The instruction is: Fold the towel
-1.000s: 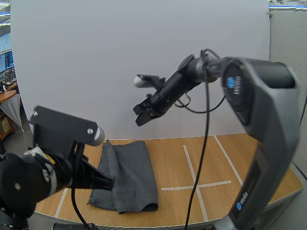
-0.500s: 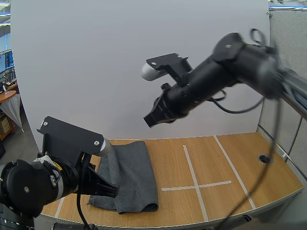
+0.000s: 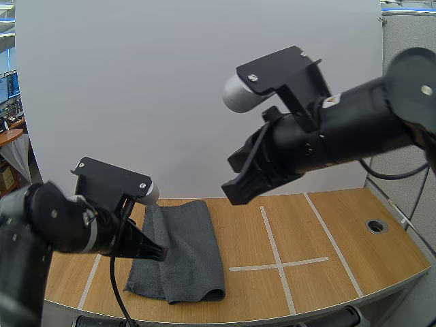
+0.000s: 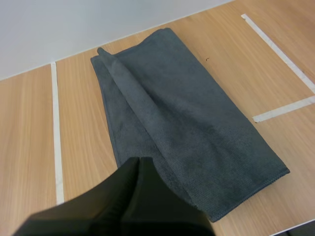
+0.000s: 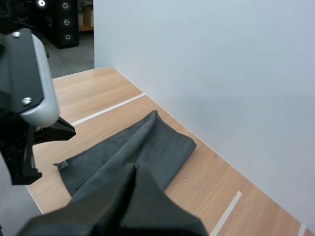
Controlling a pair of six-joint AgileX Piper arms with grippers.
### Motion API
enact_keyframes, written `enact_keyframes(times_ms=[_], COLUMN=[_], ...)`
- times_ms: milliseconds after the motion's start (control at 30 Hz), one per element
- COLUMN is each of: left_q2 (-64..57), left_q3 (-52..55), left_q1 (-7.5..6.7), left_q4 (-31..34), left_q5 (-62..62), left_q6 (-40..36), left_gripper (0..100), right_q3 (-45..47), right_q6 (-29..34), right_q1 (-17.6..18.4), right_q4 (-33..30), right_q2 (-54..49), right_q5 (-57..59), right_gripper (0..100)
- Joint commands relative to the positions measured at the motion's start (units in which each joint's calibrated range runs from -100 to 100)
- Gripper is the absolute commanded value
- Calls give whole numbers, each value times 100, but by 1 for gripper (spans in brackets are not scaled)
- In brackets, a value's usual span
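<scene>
A dark grey towel (image 3: pixel 185 244) lies folded into a long strip on the left part of the wooden table (image 3: pixel 340 225), with a raised fold along its left side. My left gripper (image 3: pixel 161 253) hangs shut well above the towel's left edge; in the left wrist view its fingers (image 4: pixel 139 160) lie together as one dark wedge over the towel's (image 4: pixel 187 113) near end. High above the table's middle, my right gripper (image 3: pixel 233 196) is shut and holds nothing. Its wedge (image 5: pixel 132 167) points down at the towel (image 5: pixel 147 145), with the left gripper (image 5: pixel 64 132) near the towel's end.
White tape lines (image 3: pixel 272 248) form a cross on the table to the right of the towel, and another line (image 4: pixel 55 128) runs along the towel's left. A round hole (image 3: pixel 374 225) sits at the far right. A white wall backs the table.
My right arm has swung back toward the camera and a little right, staying high. My left arm has come down and shifted slightly forward beside the towel. The towel has not moved.
</scene>
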Motion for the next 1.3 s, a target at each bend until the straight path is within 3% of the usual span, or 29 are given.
enact_keyframes(times_ms=[0, 167, 300, 400, 467, 533, 600, 667, 967, 1067, 1133, 1233, 1267], left_q2=[569, 1546, 2033, 2390, 2561, 2906, 3230, 3499, 4110, 4236, 4308, 4414, 4443], left_q3=[8, -45, -45, -45, -45, -45, -63, -77, -77, -77, -77, -77, -77], left_q1=[-14, 2, 195, 645, 840, 1237, 1436, 1502, 1502, 1502, 1502, 1502, 1502], left_q4=[-209, -706, -1058, -1385, -1668, -2249, -2516, -2597, -2475, -2448, -2433, -2420, -2420], left_q5=[-406, -564, -614, -503, -278, 688, 1514, 1851, 1851, 1851, 1851, 1851, 1851], left_q6=[237, 628, 1178, 1899, 2255, 2983, 3397, 3555, 3545, 3451, 3368, 3193, 3111], left_gripper=[0, 0, 0, 0, 0, 0, 0, 0, 2, 26, 49, 94, 100], right_q3=[9, 9, 9, 9, 9, 9, 9, 9, 9, 9, 9, 9, 9], right_q6=[204, 517, 825, 1062, 1152, 1268, 1268, 1268, 1268, 1268, 1268, 1268, 1268], right_q1=[-17, 4, 150, 342, 427, 542, 562, 562, 562, 562, 569, 585, 604], right_q4=[-249, -470, -721, -945, -973, -973, -973, -973, -973, -973, -973, -962, -951], right_q2=[-445, -714, -802, -892, -908, -919, -919, -919, -919, -919, -919, -919, -919], right_q5=[0, 0, 0, 0, 0, 0, 0, 0, 0, 0, 0, 0, 0], right_gripper=[0, 0, 0, 0, 0, 0, 0, 0, 0, 0, 0, 0, 0])
